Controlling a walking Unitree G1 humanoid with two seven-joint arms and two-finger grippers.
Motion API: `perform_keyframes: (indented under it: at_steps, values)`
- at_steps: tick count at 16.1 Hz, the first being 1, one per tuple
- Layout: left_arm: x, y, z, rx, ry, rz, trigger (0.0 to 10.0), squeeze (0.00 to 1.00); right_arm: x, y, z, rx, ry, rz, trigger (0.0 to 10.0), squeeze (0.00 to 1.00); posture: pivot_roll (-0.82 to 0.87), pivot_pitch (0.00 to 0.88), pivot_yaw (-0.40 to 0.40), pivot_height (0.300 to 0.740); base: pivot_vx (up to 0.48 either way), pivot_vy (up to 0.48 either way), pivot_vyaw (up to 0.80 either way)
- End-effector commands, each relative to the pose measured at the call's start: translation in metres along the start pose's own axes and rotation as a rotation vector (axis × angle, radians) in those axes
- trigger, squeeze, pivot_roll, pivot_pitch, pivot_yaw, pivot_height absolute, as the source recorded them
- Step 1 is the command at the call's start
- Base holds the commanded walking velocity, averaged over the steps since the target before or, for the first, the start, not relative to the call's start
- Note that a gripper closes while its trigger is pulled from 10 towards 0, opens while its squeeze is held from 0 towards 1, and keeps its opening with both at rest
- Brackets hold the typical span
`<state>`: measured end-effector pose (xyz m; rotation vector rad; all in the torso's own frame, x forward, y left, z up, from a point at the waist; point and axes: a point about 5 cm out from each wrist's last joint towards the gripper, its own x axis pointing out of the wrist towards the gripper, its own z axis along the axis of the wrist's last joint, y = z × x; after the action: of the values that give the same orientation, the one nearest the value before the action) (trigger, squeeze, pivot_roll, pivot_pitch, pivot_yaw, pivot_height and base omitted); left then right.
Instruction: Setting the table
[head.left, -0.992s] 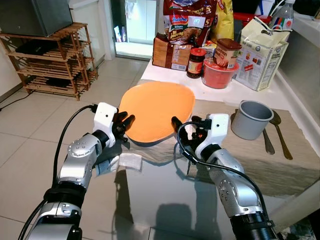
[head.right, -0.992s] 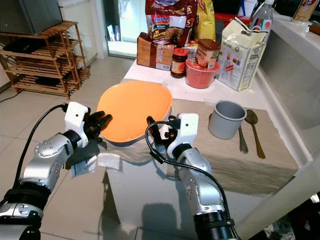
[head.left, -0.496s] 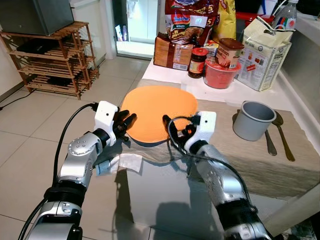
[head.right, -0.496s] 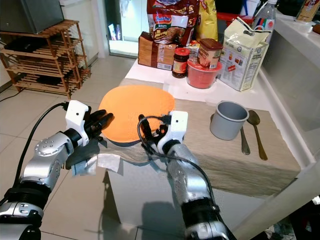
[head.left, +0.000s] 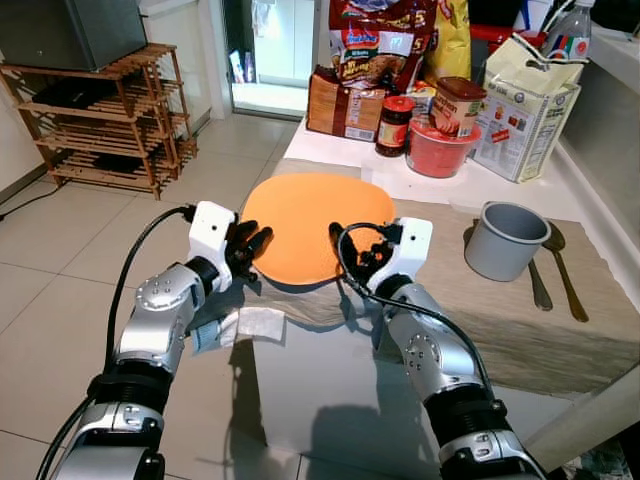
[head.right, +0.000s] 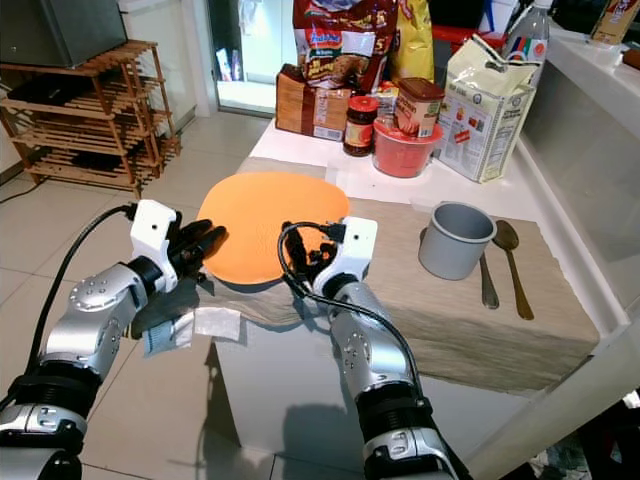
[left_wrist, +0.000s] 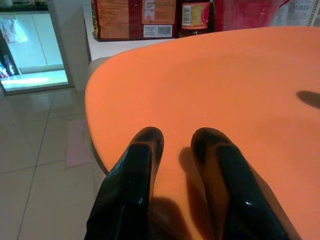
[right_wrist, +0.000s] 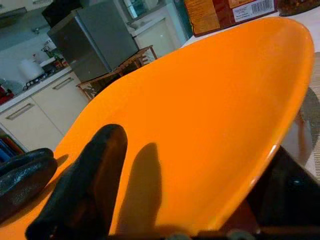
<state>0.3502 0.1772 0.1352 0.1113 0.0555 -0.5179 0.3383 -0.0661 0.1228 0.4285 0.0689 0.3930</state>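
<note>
Left gripper (head.left: 252, 243) clamped on near-left rim of orange plate (head.left: 310, 222); right gripper (head.left: 345, 245) clamped on its near-right rim. Plate sits at table's left end, on beige cloth (head.left: 520, 310). One grey cup (head.left: 505, 240), contents not visible. Two spoons (head.left: 550, 265) just beside cup. One red tub (head.left: 437, 147), lidded, among groceries behind.

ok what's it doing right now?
Both grippers are on the orange plate at the near end of the table. The left gripper grips its left rim and the right gripper its near-right rim. The plate sits over the placemat's corner. A grey cup and two spoons lie further right.
</note>
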Motion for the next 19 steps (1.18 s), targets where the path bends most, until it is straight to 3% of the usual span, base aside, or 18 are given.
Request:
perform_keyframes:
  at_steps: [1,11,19]
  values:
    - [0.000,-0.007,-0.013,-0.015,0.063,-0.035,10.0,0.00,-0.001,-0.007,-0.008,0.010,0.044,-0.038,0.0,0.00,0.00,0.000,-0.045,0.740,0.000,0.000,0.00]
    - [0.001,-0.009,-0.008,-0.013,0.057,-0.049,10.0,0.00,-0.002,-0.008,-0.007,0.004,0.033,-0.046,0.0,0.00,0.00,0.006,-0.040,0.740,0.000,0.000,0.00]
    - [0.005,-0.007,0.019,0.027,-0.012,-0.057,10.0,0.00,-0.005,-0.014,-0.007,-0.022,0.034,-0.058,0.0,0.00,0.01,0.000,-0.042,0.740,0.000,0.000,0.00]
